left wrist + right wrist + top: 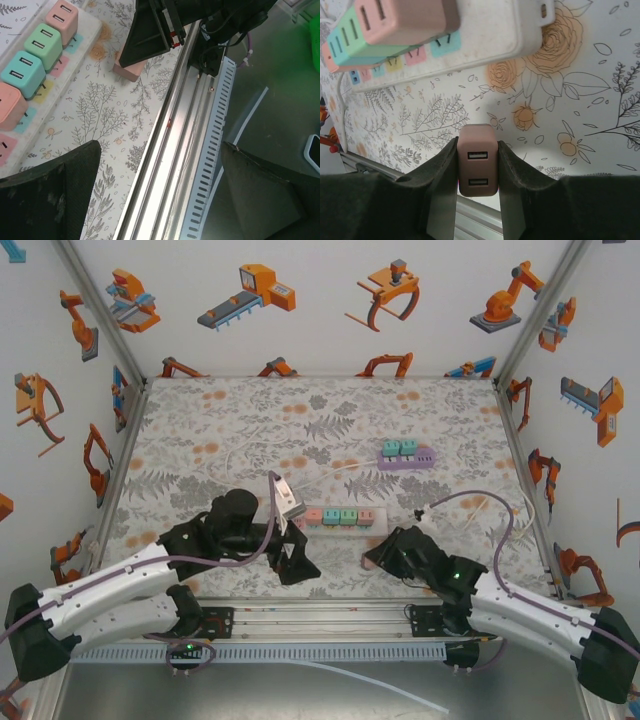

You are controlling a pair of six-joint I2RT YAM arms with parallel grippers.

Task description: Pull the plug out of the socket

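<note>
R. gripper (478, 167), foreground: pads clamped on both sides of pink plug (478, 156), USB ports facing cam. Plug is out of white power strip (490, 35), just off its end, low over floral table (580, 100); prob. touching the surface, but contact unclear. Four other plugs (410, 17) sit in the strip. L. gripper (160, 165): jaws wide, holding nothing, high over the table, beside the strip.
</note>
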